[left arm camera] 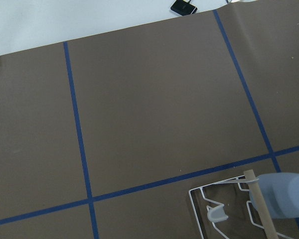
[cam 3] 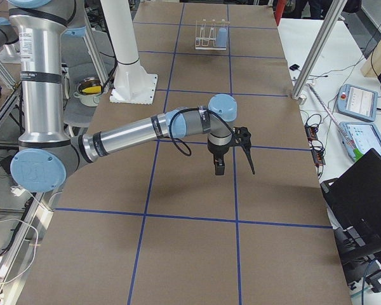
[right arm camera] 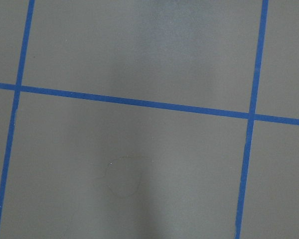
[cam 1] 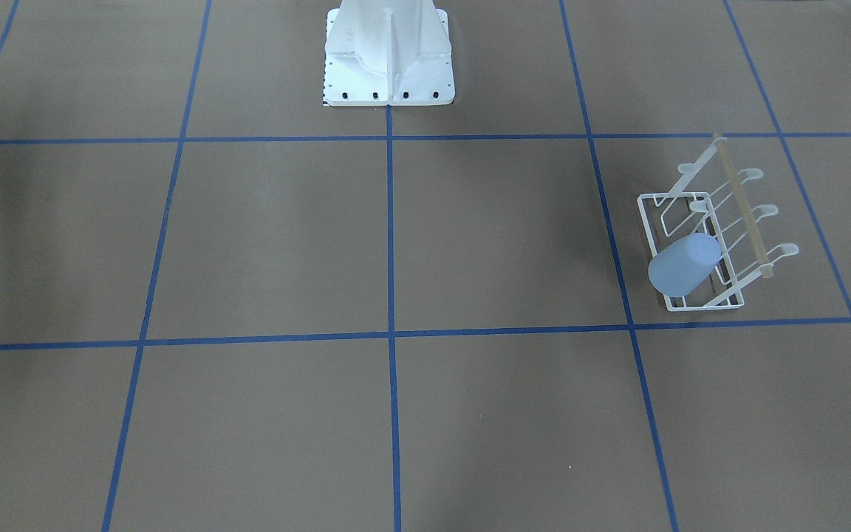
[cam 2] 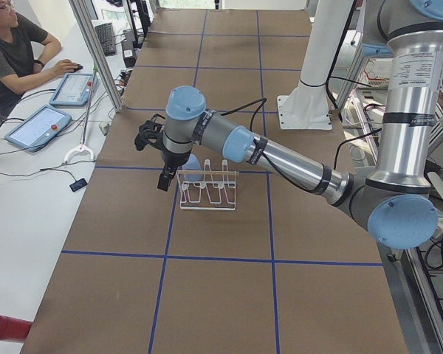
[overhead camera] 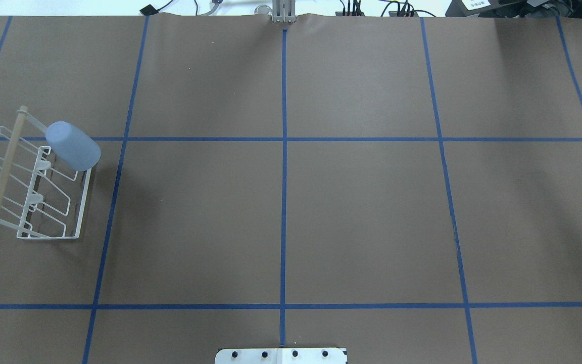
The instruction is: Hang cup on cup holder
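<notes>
- Brown paper-covered table [overhead camera: 361,217], marked into large squares by blue tape lines [overhead camera: 284,202], with a white mounting plate [cam 1: 388,52] at the robot's edge.
- On the robot's left side of it, stood the cup holder [overhead camera: 85,202]: white wire base frame flat on the paper, slanted prongs with paddle tips, pale wooden bar [overhead camera: 6,167] along the outer side.
- Rested on that rack, at the end farthest from the robot: the cup [overhead camera: 73,146], light blue, tilted, closed narrow end uppermost, wider rim lower and over the frame's inner edge.
- Left gripper [cam 2: 161,173]: seen only from the side camera, hung above the table near the rack's cup end, fingers pointing down; the fingers were wide apart; could not tell whether anything was touched.
- From the left wrist camera, showed only the rack's corner, the bar's tip and the cup at the lower right edge.
- Right gripper [cam 3: 235,166]: hung over bare paper well apart from the rack, likewise seen from the side only; it was wide open.
- Beside the table, sat an operator [cam 2: 15,48] at a white desk.
</notes>
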